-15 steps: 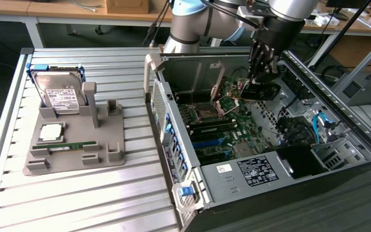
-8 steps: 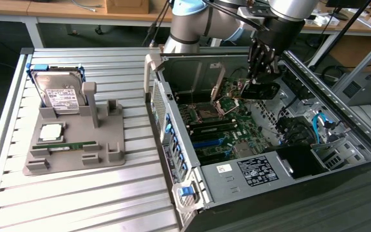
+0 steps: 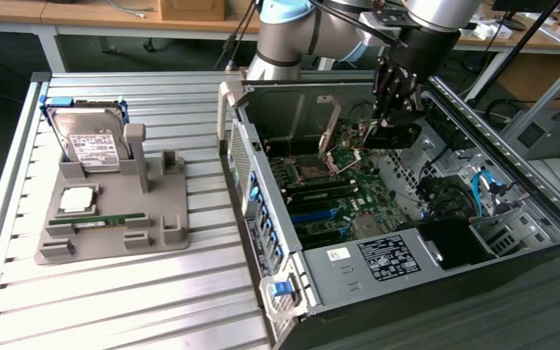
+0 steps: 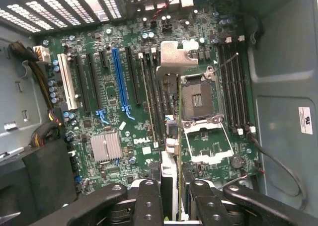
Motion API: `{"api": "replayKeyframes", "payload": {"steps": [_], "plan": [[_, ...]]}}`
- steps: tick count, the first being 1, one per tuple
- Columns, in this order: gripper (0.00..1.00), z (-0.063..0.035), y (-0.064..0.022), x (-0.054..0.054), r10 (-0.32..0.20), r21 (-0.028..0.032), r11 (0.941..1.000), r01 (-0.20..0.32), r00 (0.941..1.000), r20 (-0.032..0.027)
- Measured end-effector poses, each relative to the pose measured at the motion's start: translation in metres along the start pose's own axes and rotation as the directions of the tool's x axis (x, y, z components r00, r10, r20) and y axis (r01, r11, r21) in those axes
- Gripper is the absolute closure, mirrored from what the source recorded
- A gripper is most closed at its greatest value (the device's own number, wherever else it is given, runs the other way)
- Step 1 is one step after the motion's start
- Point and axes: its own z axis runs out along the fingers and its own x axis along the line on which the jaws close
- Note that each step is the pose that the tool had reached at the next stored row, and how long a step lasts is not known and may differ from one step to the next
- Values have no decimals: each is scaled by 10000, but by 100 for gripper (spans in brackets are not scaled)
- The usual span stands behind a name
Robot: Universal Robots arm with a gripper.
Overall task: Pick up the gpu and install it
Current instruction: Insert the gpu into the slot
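Observation:
My gripper (image 3: 397,120) hangs inside the open computer case (image 3: 309,288), near its back wall, and is shut on the gpu (image 3: 370,135). In the wrist view the gpu (image 4: 172,151) shows edge-on as a thin card between the two black fingers (image 4: 149,201), with its metal bracket (image 4: 176,54) at the far end. The card is held above the green motherboard (image 4: 114,116), apart from it, over the strip between the expansion slots and the open processor socket (image 4: 198,104). A long blue slot (image 4: 120,79) lies off to one side of the card.
At the exterior view's left a grey fixture (image 3: 168,233) on the slatted metal table (image 3: 114,299) holds a silver hard drive (image 3: 90,142), a processor chip (image 3: 78,198) and a green memory stick (image 3: 105,219). Cables (image 3: 484,189) and drive bays crowd the case's right end.

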Motion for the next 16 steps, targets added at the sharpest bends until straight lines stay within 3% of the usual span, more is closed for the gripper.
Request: {"api": "replayKeyframes", "payload": {"steps": [16], "plan": [[73,0,0,0,-1158,-17,9933,1158,9933,22]]}}
